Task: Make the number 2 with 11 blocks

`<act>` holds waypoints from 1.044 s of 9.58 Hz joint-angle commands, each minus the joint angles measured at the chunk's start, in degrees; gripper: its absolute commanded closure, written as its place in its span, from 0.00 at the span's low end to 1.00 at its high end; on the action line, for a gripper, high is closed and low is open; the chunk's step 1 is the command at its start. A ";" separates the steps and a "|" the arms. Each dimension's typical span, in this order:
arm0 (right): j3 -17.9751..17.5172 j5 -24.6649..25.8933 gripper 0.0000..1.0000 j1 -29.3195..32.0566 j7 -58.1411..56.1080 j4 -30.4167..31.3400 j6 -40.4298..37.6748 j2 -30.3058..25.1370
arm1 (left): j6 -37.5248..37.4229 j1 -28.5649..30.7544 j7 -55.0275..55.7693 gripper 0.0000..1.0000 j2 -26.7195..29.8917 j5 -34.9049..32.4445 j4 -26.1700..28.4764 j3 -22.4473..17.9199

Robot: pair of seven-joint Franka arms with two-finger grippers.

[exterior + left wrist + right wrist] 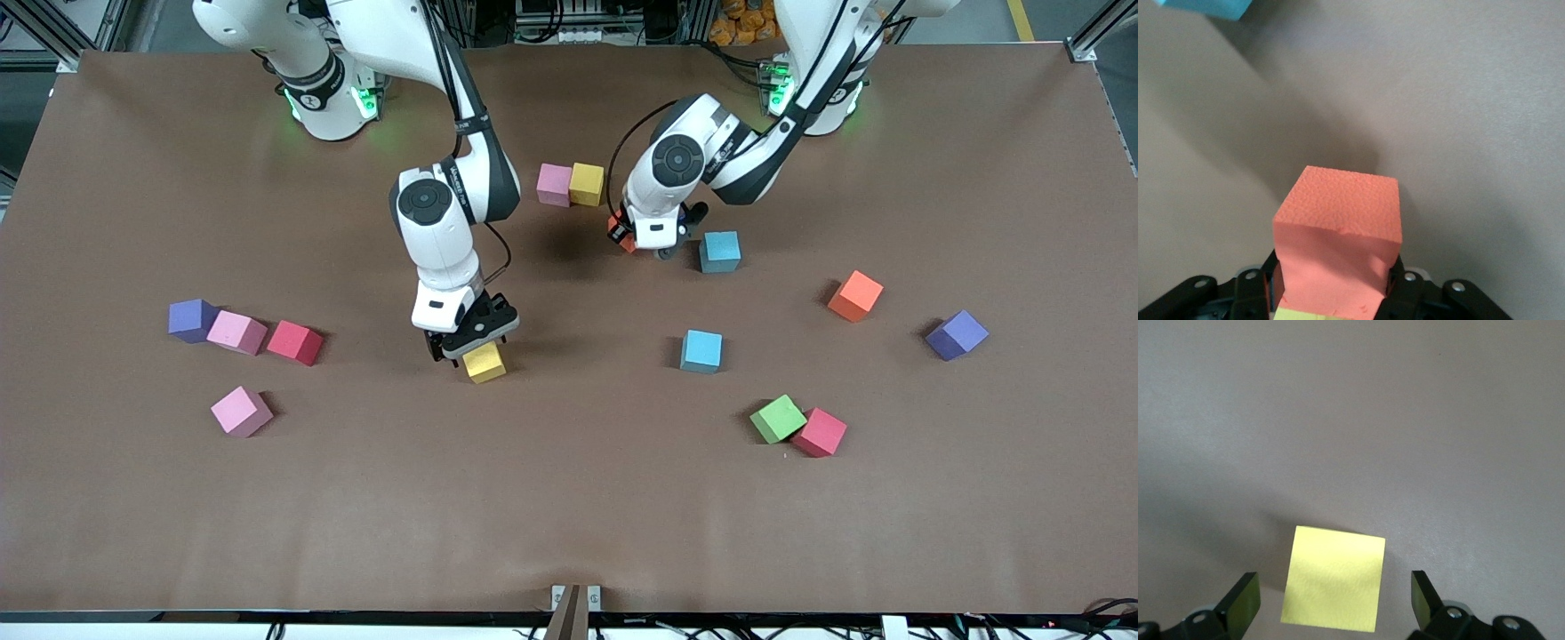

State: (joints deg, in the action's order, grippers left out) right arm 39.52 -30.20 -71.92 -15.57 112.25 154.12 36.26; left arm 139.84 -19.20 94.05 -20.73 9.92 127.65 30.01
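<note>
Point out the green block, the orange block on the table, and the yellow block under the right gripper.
green block (777,419), front view, top face
orange block (855,295), front view, top face
yellow block (1333,578), right wrist view, top face

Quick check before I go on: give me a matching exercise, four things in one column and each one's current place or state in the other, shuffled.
Things:
1. left gripper
2. right gripper
3. green block
4. orange block on the table

States:
A. touching a red block
B. open, fingers astride a yellow block
C. alone, toward the left arm's end of the table
D. shut on a block of a colour between red and orange

Pairs: 1-D, 2-B, 3-A, 4-C
</note>
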 commanded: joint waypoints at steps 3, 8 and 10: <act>-3.31 -7.31 0.00 2.66 -2.97 -1.25 1.71 1.97 | -1.07 2.94 13.69 1.00 0.69 3.95 0.84 3.48; -3.31 -7.94 0.00 3.10 -5.44 -2.03 3.91 4.35 | 0.07 2.85 24.49 1.00 0.43 7.75 1.98 5.58; -3.31 -8.20 0.00 3.19 -5.44 -2.12 4.00 4.79 | 4.19 3.46 27.58 1.00 0.52 7.92 4.53 6.90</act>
State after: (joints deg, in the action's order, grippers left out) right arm 37.05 -36.54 -69.98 -19.37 111.70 157.74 39.88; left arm 141.50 -17.10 119.94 -20.80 16.09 130.00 35.46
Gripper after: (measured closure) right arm 0.000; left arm 0.449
